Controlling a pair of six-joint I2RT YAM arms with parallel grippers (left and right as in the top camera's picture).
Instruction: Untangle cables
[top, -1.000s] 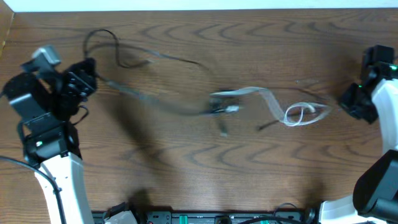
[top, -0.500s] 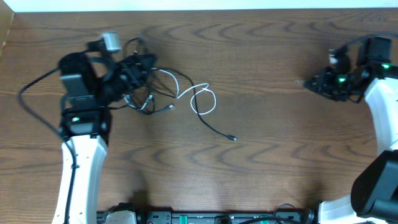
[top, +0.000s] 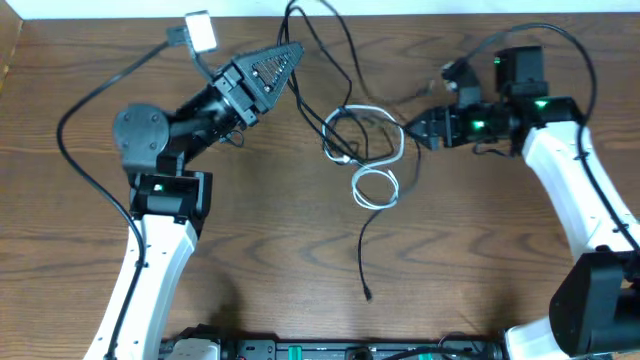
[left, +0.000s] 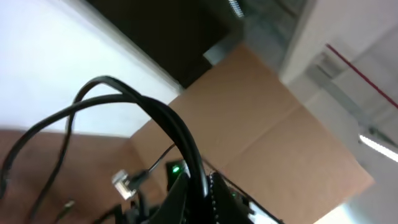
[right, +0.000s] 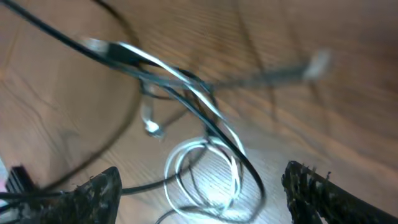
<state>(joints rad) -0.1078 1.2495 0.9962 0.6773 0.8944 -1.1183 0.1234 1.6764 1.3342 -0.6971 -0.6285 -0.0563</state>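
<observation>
Text: none legible in any view
Labels: none legible
Brands: none legible
Numbers: none legible
Signs: none legible

Brown wood-grain table (top: 480, 260), two cords on it.
Lying mid-table: white cable (top: 375, 188) coiled in a small loop; black cable (top: 362, 250) trailing from just beside that loop toward the near edge, small plug end resting on bare wood.

Thin black cables (top: 362, 250), a white cable (top: 375, 188), brown wood-grain table (top: 480, 260)
</observation>
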